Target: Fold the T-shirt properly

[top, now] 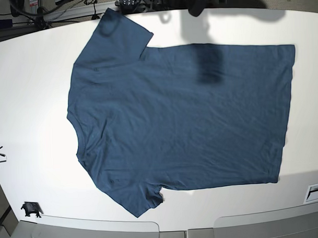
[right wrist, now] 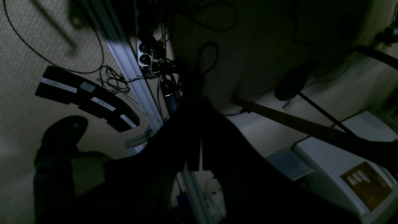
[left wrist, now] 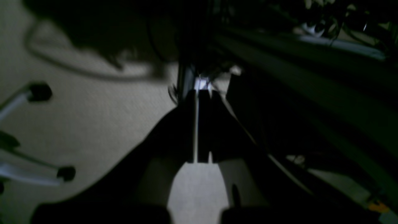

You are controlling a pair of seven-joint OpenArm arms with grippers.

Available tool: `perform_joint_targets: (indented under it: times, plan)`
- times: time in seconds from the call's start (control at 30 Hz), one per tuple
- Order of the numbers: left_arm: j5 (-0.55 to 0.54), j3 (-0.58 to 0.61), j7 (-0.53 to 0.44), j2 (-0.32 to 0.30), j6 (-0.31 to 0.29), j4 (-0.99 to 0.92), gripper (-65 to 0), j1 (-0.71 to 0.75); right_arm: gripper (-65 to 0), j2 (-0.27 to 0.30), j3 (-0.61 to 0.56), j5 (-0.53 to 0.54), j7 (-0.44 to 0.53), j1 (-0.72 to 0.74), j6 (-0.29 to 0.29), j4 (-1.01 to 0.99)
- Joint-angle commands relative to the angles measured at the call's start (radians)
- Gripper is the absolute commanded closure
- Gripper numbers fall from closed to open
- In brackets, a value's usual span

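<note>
Lying flat across frame centre: T-shirt on worktop, unfolded. Both pincers closed, empty, off the cloth. Risking uneven, bunched folds from off-seam grabs.

The T-shirt is plain dark navy-blue, without print or pattern. The table is plain white. Beyond the closed jaws of both wrist views, the floor is beige, finely speckled carpet.

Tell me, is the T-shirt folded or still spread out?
Spread out. In the base view the T-shirt lies flat on the white table, both sleeves and the hem showing, no fold made.
</note>
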Motion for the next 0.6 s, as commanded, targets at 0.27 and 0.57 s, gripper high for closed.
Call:
perform_joint_targets:
  times: [0.27,0.57]
  plan:
    - [-0.020,0.001,0.075,0.001,-0.006,0.002,0.0,0.010,0.0,0.005,0.001,0.001,-0.048,-0.017,0.208,0.006]
    - [-0.019,0.001,0.077,0.002,-0.006,0.002,0.0,0.017,0.0,0.005,0.001,0.007,-0.067,-0.019,0.308,0.007]
